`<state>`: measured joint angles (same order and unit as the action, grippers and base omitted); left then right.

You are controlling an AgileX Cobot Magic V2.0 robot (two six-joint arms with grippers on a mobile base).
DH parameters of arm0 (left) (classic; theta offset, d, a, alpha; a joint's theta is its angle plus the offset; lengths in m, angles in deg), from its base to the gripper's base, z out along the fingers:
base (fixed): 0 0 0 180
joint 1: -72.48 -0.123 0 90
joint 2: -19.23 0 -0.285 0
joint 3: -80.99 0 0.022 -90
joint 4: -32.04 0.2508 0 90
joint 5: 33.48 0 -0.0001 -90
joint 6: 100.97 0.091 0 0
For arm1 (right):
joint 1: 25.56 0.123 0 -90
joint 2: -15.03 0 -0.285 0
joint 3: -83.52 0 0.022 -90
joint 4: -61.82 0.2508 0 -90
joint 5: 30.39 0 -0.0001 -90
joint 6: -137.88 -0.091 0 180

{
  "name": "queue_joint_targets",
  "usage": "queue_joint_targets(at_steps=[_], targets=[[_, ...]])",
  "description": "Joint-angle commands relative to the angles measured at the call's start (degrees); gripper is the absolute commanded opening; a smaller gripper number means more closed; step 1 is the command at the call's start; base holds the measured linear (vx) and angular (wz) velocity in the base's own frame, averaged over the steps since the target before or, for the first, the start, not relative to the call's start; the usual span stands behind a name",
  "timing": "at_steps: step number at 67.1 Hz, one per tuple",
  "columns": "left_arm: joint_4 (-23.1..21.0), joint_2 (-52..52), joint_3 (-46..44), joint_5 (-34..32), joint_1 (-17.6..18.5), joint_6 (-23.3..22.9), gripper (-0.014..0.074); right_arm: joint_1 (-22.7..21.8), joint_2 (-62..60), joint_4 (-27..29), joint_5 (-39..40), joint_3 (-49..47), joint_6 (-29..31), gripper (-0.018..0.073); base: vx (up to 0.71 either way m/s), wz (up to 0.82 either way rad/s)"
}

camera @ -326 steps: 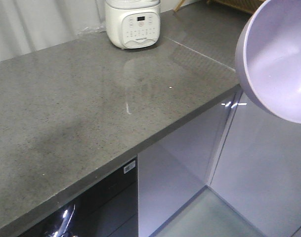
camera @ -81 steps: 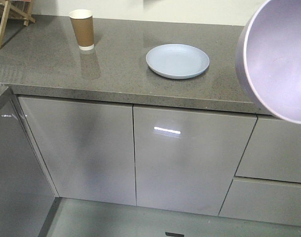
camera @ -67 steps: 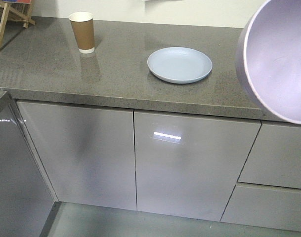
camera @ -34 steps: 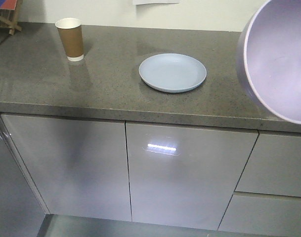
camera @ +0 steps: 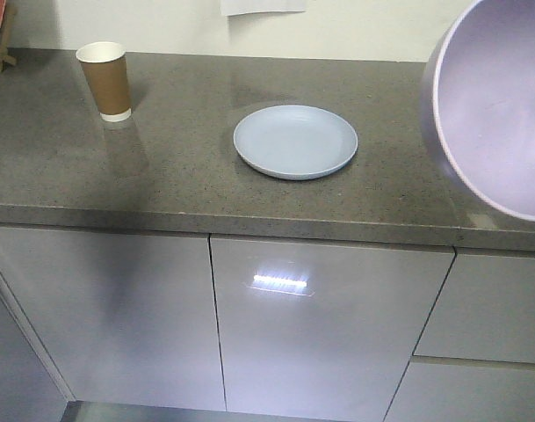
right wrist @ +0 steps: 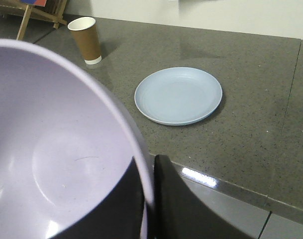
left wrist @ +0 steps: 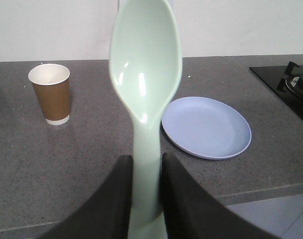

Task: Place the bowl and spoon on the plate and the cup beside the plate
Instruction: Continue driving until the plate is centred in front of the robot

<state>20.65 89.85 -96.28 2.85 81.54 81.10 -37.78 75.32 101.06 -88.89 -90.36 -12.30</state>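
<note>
Left pincer (left wrist: 146,169): its two dark fingers (left wrist: 119,194) are pressed against the handle of the spoon (left wrist: 146,89), which stands upright with its scoop upward and its hollow facing the left wrist camera.
Right pincer (right wrist: 149,199): closed on the rim of the bowl (right wrist: 51,149), one dark finger inside the wall and one outside.
Bowl: held in the air close to the cameras, tilted so its glossy lilac inside shows; in the front view it fills the upper right corner (camera: 500,105), off the table.
Plate (camera: 295,141): flat on the grey speckled table (camera: 188,176), near the middle, with nothing on it.
Cup (camera: 104,79): upright on the table, well apart from the plate, toward the back left in the front view.
Table front: glossy grey cabinet doors (camera: 311,334) below the edge, with a light reflection on one.
Hob (left wrist: 290,87): a black cooktop edge at the far right of the left wrist view, apart from the plate.
</note>
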Motion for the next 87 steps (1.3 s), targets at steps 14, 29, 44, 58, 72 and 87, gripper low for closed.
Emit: queue_joint_targets(at_steps=[14,29,44,58,72,87], targets=[[-0.8,-0.9,-1.4,-4.1,0.5,-0.2,-0.0006,-0.2,-0.3,2.5,2.9,-1.8,0.3,-0.0006,0.07,-0.03],[-0.8,-0.9,-1.4,-4.1,0.5,-0.2,-0.0006,-0.2,-0.3,2.5,2.9,-1.8,0.3,-0.0006,0.06,0.02],[-0.8,-0.9,-1.4,-4.1,0.5,-0.2,-0.0006,-0.2,-0.3,2.5,2.9,-1.8,0.3,-0.0006,0.07,0.03],[-0.8,-0.9,-1.4,-4.1,0.5,-0.2,-0.0006,-0.2,-0.3,2.5,2.9,-1.8,0.3,-0.0006,0.08,0.01],[-0.8,-0.9,-1.4,-4.1,0.5,-0.2,-0.0006,-0.2,-0.3,2.5,2.9,-1.8,0.3,-0.0006,0.07,0.0],[-0.8,-0.9,-1.4,-4.1,0.5,-0.2,-0.0006,-0.2,-0.3,2.5,2.9,-1.8,0.3,-0.0006,0.06,-0.04]])
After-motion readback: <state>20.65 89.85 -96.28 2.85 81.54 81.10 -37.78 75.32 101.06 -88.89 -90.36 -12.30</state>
